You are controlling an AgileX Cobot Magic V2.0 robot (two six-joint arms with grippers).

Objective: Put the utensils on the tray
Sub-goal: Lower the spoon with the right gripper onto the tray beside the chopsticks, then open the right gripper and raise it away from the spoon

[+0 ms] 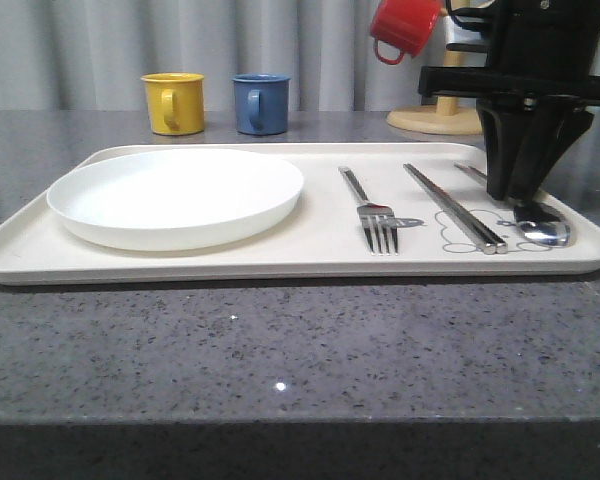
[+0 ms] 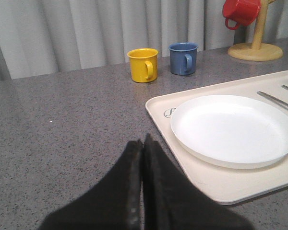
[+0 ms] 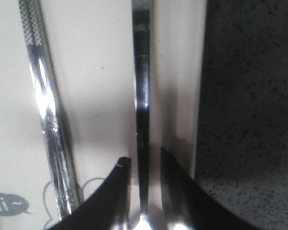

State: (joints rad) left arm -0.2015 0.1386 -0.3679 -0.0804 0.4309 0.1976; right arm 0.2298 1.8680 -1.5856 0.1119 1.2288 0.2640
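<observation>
The tray (image 1: 320, 262) sat flat on the grey speckled worktop (image 1: 280, 350), and the cutlery was all on it. The fork (image 1: 372, 215) lay right of the white plate (image 1: 175, 195), tines toward the camera. The chopsticks (image 1: 455, 208) lay side by side just right of the fork, over the grey drawing. The spoon (image 1: 542, 230) was nearest the tray's right rim, its bowl toward the front.

The right gripper (image 1: 520, 190) stood straight down over the spoon handle. From the right wrist view, its two fingers (image 3: 117, 191) were slightly parted, one on each side of the handle with a thin gap showing, so it straddled the spoon without clamping it.

The left gripper (image 2: 143, 143) hung over bare worktop just off the tray's left edge, its fingers pressed together with nothing between them.

At the back, a yellow mug (image 1: 173, 102) and a blue mug (image 1: 260, 103) stood side by side, and a red mug (image 1: 402, 28) hung on a wooden stand (image 1: 440, 115).
</observation>
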